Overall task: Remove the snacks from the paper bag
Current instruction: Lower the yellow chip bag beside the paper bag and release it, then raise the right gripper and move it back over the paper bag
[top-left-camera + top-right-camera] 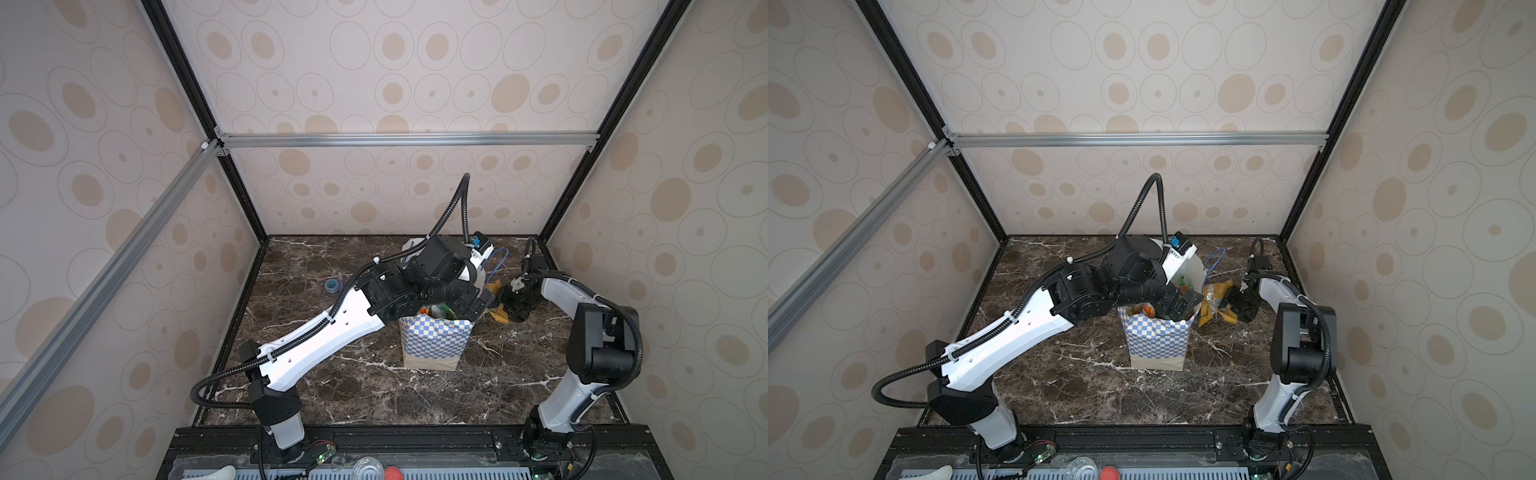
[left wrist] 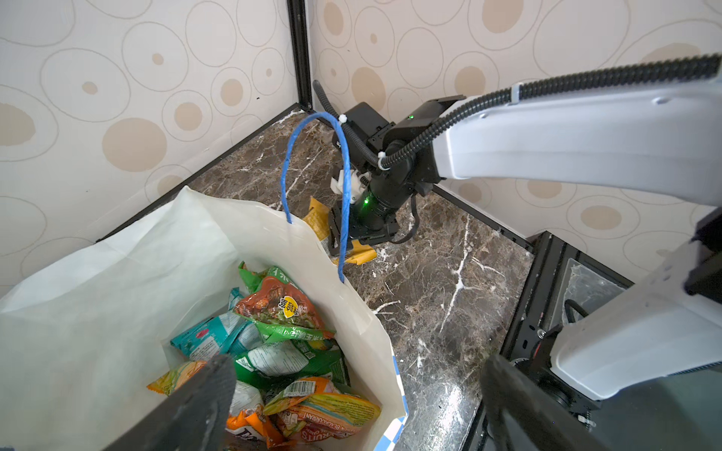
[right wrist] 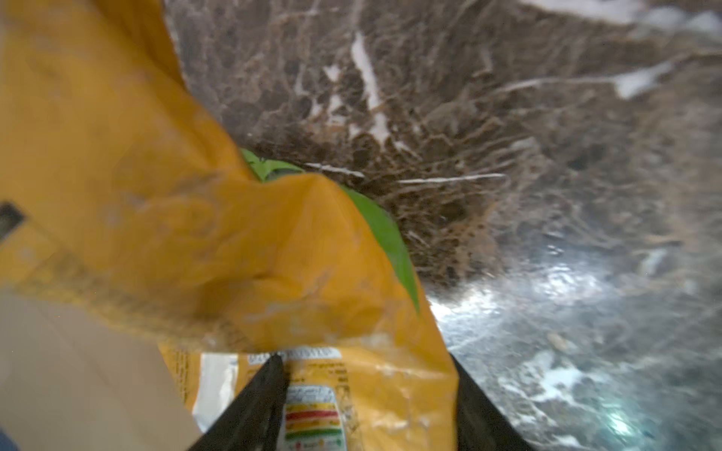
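The wide-open left gripper hangs over the right rim of the paper bag; the right gripper's parted fingers straddle a yellow packet outside.

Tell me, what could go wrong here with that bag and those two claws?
The blue cord handle loops up close by the right gripper; it might snag and tip the paper bag. The open left gripper seems to straddle the bag's wall, so lowering could crumple it.
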Tool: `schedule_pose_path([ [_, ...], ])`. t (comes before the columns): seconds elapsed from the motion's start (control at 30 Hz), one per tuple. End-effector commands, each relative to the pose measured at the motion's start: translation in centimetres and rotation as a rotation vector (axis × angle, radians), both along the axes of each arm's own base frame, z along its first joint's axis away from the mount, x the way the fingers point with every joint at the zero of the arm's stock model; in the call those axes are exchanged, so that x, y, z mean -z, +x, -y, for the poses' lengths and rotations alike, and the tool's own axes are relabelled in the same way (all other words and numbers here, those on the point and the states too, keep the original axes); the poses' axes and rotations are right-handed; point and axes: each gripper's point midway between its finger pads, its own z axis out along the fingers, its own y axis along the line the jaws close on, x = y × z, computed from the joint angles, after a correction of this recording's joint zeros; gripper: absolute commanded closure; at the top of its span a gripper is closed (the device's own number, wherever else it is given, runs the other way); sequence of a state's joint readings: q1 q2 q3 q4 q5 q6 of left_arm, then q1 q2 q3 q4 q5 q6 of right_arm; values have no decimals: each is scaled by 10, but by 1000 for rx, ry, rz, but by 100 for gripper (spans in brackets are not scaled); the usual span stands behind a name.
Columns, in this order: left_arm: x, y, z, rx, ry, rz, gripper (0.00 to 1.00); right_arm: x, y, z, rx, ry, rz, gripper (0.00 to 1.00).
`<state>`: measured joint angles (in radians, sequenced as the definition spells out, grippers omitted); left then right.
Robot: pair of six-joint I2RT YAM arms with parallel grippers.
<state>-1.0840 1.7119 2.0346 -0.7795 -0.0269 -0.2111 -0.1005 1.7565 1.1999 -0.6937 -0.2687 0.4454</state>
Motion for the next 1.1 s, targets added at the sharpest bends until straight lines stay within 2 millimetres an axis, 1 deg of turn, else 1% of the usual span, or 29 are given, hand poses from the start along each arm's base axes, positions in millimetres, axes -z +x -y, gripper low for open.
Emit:
schedule_pose_path([
  [0.0, -19, -1, -8, -12, -17, 64, 2, -23, -16, 26, 7, -158, -33, 29],
  [0.1, -22, 0, -10, -21, -25, 71, 2, -50, -17, 36, 13, -219, -12, 23],
  [0.2, -25, 0, -13, -36, -33, 77, 2, -84, -16, 38, 25, -237, 59, 18],
  [0.23, -27, 1, -15, -42, -40, 81, 2, -98, -16, 37, 28, -234, 87, 12],
  [0.3, -32, 2, -17, -56, -57, 88, 2, -128, -16, 33, 28, -219, 149, 9],
  [0.37, -40, 3, -20, -71, -78, 98, 2, -162, -17, 28, 24, -198, 223, 8],
  [0.4, -44, 5, -23, -90, -90, 105, 2, -182, -18, 25, 25, -189, 269, 3],
  [0.43, -48, 6, -26, -104, -100, 112, 2, -199, -18, 24, 31, -183, 314, 0],
  [0.5, -54, 9, -32, -144, -117, 129, 2, -238, -18, 18, 34, -153, 420, 0],
  [0.53, -57, 11, -36, -162, -122, 137, 2, -254, -17, 15, 36, -138, 464, 0],
  [0.6, -63, 14, -42, -192, -133, 155, 2, -286, -18, 5, 26, -87, 557, 0],
  [0.73, -78, 18, -54, -252, -171, 174, 2, -339, -19, -16, -8, 8, 686, 2],
  [0.87, -86, 26, -75, -375, -187, 180, 2, -391, -22, -45, -91, 41, 815, 4],
  [0.97, -84, 37, -94, -495, -146, 197, 2, -420, -25, -67, -146, 80, 887, 4],
  [1.07, -82, 50, -115, -622, -106, 199, 2, -438, -27, -92, -205, 130, 926, 4],
])
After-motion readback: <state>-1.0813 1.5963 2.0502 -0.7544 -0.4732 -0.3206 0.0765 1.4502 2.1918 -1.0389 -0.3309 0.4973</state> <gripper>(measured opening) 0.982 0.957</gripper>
